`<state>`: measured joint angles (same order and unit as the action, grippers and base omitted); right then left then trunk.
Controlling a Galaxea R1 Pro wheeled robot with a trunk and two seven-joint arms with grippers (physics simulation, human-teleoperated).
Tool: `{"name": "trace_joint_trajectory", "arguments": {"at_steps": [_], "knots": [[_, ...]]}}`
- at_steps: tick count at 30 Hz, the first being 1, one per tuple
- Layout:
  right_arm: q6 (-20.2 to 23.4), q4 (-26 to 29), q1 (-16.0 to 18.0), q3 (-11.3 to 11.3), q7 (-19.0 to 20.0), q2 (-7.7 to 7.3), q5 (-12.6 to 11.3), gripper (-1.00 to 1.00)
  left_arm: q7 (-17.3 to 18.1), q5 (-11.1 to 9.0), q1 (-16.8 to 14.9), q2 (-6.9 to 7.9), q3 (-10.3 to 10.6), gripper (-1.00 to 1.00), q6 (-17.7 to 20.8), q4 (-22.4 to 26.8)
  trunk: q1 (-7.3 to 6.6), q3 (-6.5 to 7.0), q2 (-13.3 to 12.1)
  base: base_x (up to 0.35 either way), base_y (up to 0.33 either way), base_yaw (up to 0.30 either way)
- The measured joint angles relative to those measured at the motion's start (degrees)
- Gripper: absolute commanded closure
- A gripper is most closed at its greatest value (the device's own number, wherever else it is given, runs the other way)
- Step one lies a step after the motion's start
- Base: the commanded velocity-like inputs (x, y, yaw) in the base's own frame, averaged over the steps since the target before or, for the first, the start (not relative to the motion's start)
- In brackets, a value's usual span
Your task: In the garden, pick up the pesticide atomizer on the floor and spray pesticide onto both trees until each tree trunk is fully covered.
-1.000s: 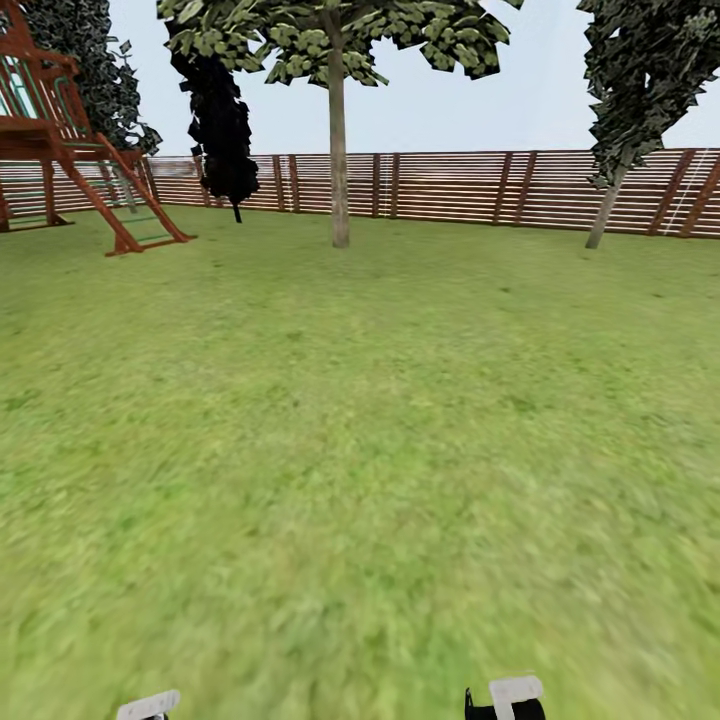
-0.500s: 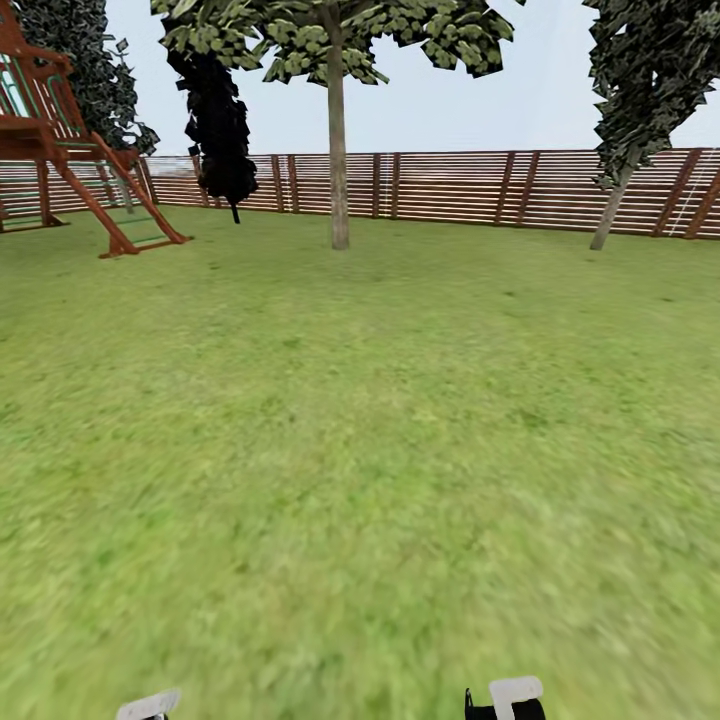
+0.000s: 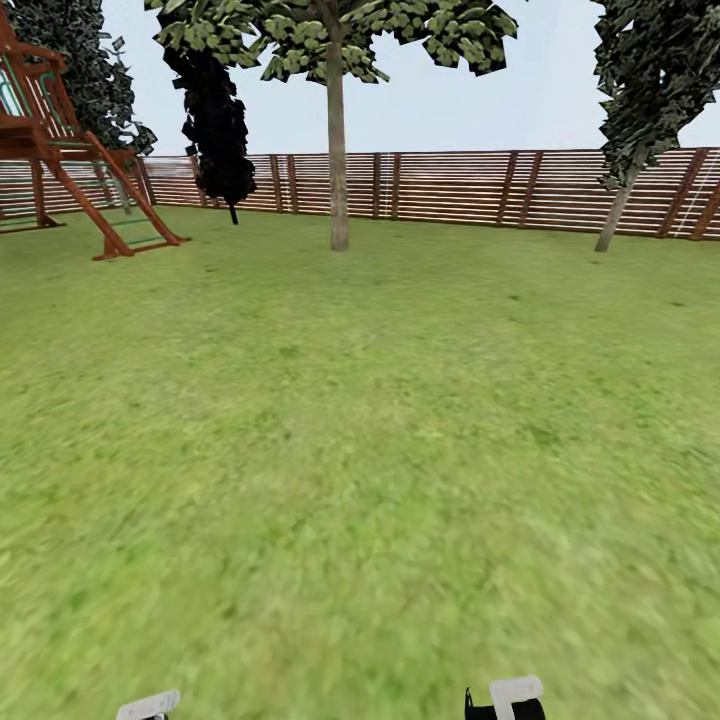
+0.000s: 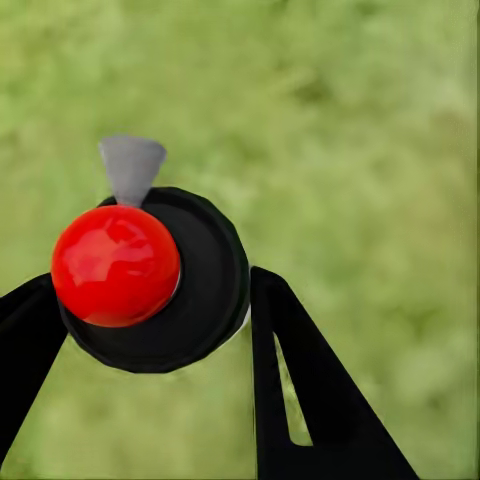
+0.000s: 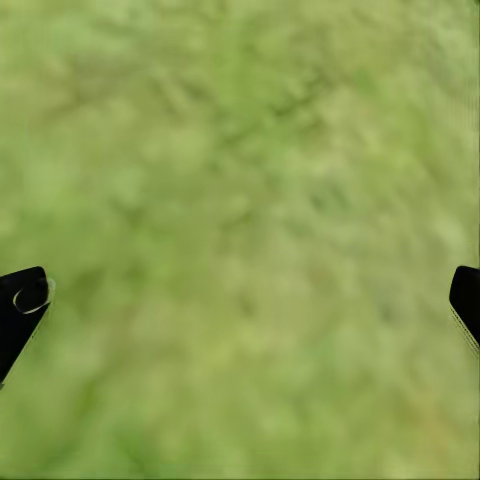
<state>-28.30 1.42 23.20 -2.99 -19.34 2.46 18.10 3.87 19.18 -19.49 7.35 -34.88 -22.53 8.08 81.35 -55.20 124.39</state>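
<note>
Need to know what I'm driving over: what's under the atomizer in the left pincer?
Under the pesticide atomizer, held in the left pincer, only blurred green grass shows. The patch directly beneath the bottle is covered.

Right pincer (image 5: 240, 300) fingertips cut off at edges.

Premises: an enclosed domestic back garden. Evidence: wide green grass lawn (image 3: 380, 450); brown horizontal-slat wooden fence (image 3: 450, 188) along the far boundary; red-brown timber play frame with ladder (image 3: 70, 150); straight grey-brown tree trunk (image 3: 337, 150) under leafy canopy; open sky.
</note>
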Motion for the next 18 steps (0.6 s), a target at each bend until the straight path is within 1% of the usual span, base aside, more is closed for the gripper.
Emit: {"name": "trace_joint_trajectory", "arguments": {"at_steps": [18], "knots": [[0.01,-0.01,0.0,0.0,0.0,0.0,0.0,-1.0,0.0,-0.01,-0.02,-0.02,0.0,1.0,-0.01,0.0,0.0,0.0,0.0,0.338,0.0,0.0]]}}
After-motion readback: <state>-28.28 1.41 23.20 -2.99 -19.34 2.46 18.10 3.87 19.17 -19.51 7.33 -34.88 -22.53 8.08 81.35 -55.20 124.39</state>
